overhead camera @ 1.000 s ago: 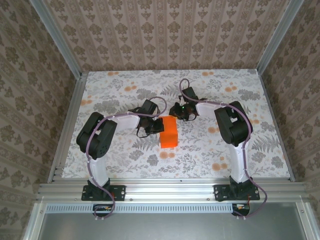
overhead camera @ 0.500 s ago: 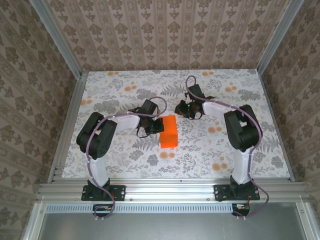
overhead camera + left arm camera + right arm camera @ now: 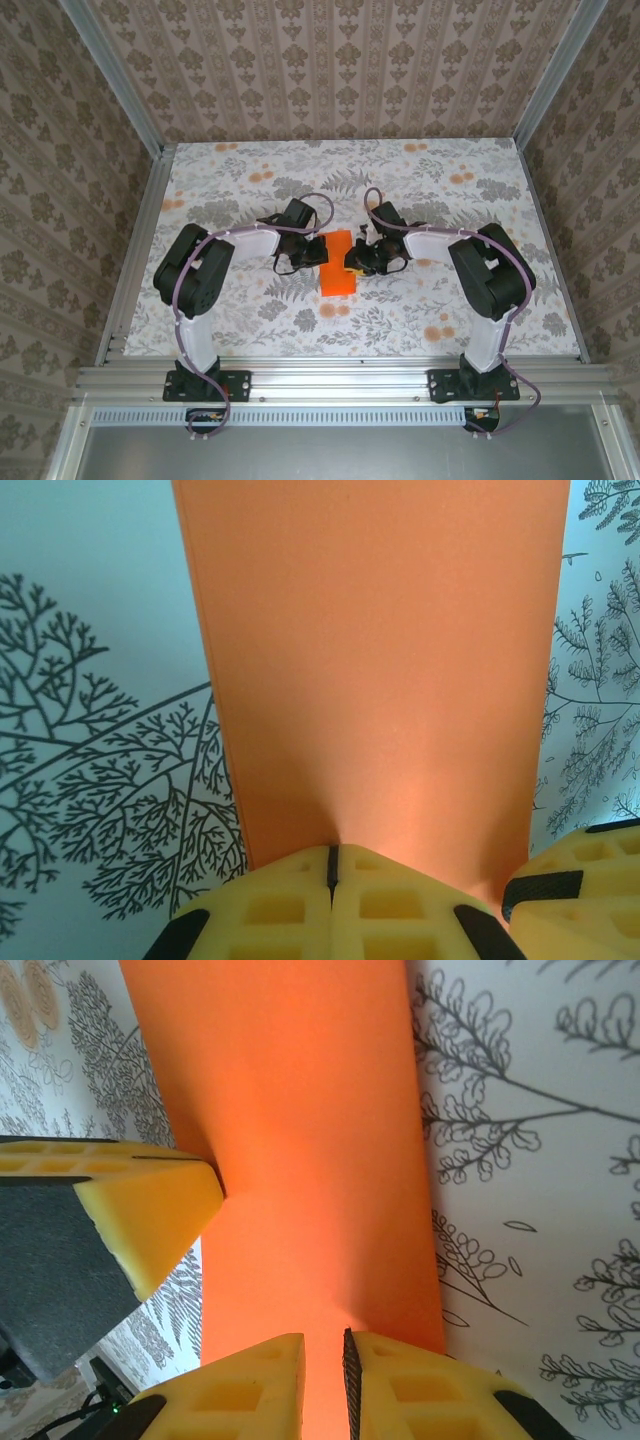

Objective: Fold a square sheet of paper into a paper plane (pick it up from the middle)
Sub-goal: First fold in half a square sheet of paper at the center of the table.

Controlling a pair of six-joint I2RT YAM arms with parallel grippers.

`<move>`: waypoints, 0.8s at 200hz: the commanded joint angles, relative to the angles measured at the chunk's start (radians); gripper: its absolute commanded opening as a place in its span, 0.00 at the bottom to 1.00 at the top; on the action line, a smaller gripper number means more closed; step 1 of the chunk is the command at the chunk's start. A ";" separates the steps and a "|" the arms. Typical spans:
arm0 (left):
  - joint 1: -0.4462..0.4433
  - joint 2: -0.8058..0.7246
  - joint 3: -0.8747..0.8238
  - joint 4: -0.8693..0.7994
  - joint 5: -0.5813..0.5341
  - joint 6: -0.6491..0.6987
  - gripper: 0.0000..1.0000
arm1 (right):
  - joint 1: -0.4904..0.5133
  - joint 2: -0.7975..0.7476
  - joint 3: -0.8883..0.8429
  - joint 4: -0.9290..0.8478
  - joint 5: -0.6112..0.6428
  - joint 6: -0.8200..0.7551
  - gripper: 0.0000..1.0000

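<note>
Lying near the middle of the flowered table [image 3: 450, 300], the square sheet of paper [image 3: 337, 280] was folded down to a narrow orange oblong. It sat flat on the cloth between the two grippers. Open cloth spread on every side of it. The aluminium side rails [image 3: 135, 250] and the near rail [image 3: 330, 378] stood well apart from it. The patterned walls [image 3: 330, 70] rose behind the far edge.

Its long axis ran from the arm bases toward the back wall, nearly straight. Both short ends were square-cut. The long edges looked crisp and parallel in the left wrist view.

The left gripper [image 3: 314, 250] came in from the left long side. Its yellow fingers [image 3: 290, 910] were pressed together to a hairline seam, pressing down on top of the paper, and the sheet puckered slightly there.

The right gripper [image 3: 352, 260] met the opposite long side, just across from the left one. Its fingers [image 3: 400, 1390] stood a narrow slit apart, with orange showing through the gap. The two sets of fingertips were near each other, with part of the strip between them.
</note>
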 commanded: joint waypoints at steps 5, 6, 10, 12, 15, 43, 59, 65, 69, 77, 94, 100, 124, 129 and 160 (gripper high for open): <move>-0.019 0.116 -0.053 -0.161 -0.104 -0.011 0.05 | -0.004 0.025 -0.032 0.011 -0.048 0.004 0.20; -0.020 0.116 -0.053 -0.160 -0.104 -0.011 0.04 | -0.004 0.025 -0.032 0.011 -0.048 0.004 0.20; -0.020 0.118 -0.053 -0.160 -0.104 -0.012 0.05 | -0.004 0.028 -0.036 0.010 -0.049 0.003 0.20; -0.019 0.118 -0.053 -0.161 -0.105 -0.013 0.05 | -0.004 0.029 -0.039 0.010 -0.050 0.000 0.20; -0.020 0.118 -0.053 -0.162 -0.106 -0.013 0.05 | -0.004 0.032 -0.043 0.009 -0.053 0.000 0.20; -0.020 0.124 -0.054 -0.165 -0.109 -0.020 0.05 | -0.005 0.037 -0.068 -0.019 -0.058 -0.031 0.20; -0.019 0.127 -0.056 -0.165 -0.109 -0.024 0.04 | -0.005 0.022 -0.071 -0.053 -0.060 -0.057 0.20; -0.020 0.127 -0.057 -0.166 -0.109 -0.025 0.04 | -0.005 0.007 -0.075 -0.046 -0.073 -0.060 0.20; -0.020 0.127 -0.058 -0.166 -0.110 -0.025 0.04 | -0.004 -0.005 -0.082 -0.036 -0.085 -0.060 0.20; -0.019 0.126 -0.058 -0.167 -0.112 -0.025 0.04 | -0.003 -0.029 -0.095 -0.022 -0.104 -0.058 0.20; -0.021 0.124 -0.061 -0.167 -0.116 -0.026 0.04 | 0.001 -0.070 -0.109 -0.019 -0.129 -0.063 0.21; -0.022 0.124 -0.062 -0.168 -0.116 -0.027 0.04 | 0.003 -0.078 -0.118 -0.016 -0.132 -0.063 0.21; -0.021 0.125 -0.063 -0.164 -0.118 -0.030 0.04 | 0.002 -0.059 -0.144 -0.021 -0.117 -0.066 0.21; -0.022 0.126 -0.062 -0.163 -0.118 -0.029 0.04 | 0.003 -0.050 -0.148 -0.024 -0.110 -0.067 0.21; -0.023 0.126 -0.063 -0.164 -0.118 -0.029 0.04 | 0.008 -0.037 -0.158 -0.048 -0.081 -0.075 0.21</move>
